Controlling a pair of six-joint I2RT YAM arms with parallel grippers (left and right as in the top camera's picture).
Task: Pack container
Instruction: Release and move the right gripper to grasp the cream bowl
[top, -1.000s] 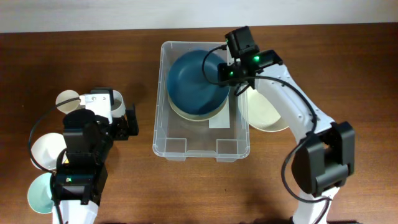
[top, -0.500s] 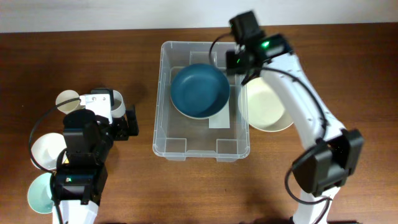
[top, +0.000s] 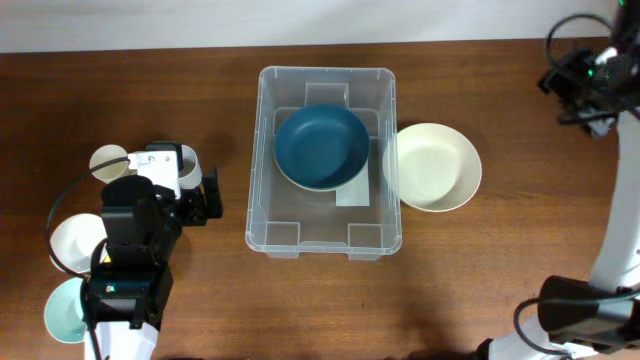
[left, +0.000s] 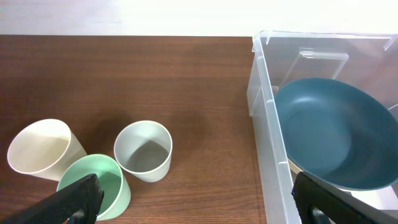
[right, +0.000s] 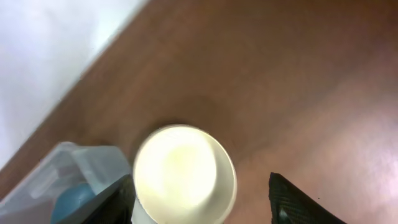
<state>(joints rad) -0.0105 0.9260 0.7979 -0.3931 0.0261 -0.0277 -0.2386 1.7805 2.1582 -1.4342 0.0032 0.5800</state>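
The container (top: 262, 150), a clear plastic bin, stands in the middle of the table. A dark blue bowl (top: 322, 147) lies flat in its far half, beside the white label (top: 352, 196). In the left wrist view the container (left: 264, 106) and blue bowl (left: 333, 140) are at the right. My left gripper (top: 207, 196) rests left of the container, open (left: 199, 210) and holding nothing. At the table's far right, my right gripper (top: 588, 88) is raised and well away from the container. Its blurred wrist view shows it open (right: 205, 211) with nothing held.
A cream bowl (top: 432, 167) sits on the table just right of the container, and in the right wrist view the cream bowl (right: 185, 174) lies far below. Several cups stand at the left: cream (left: 40, 149), green (left: 96, 183) and pale grey (left: 144, 149).
My right gripper has let go of the blue bowl, which settled flat in the container. The arm then swung up and away to the far right. The left arm has not moved.
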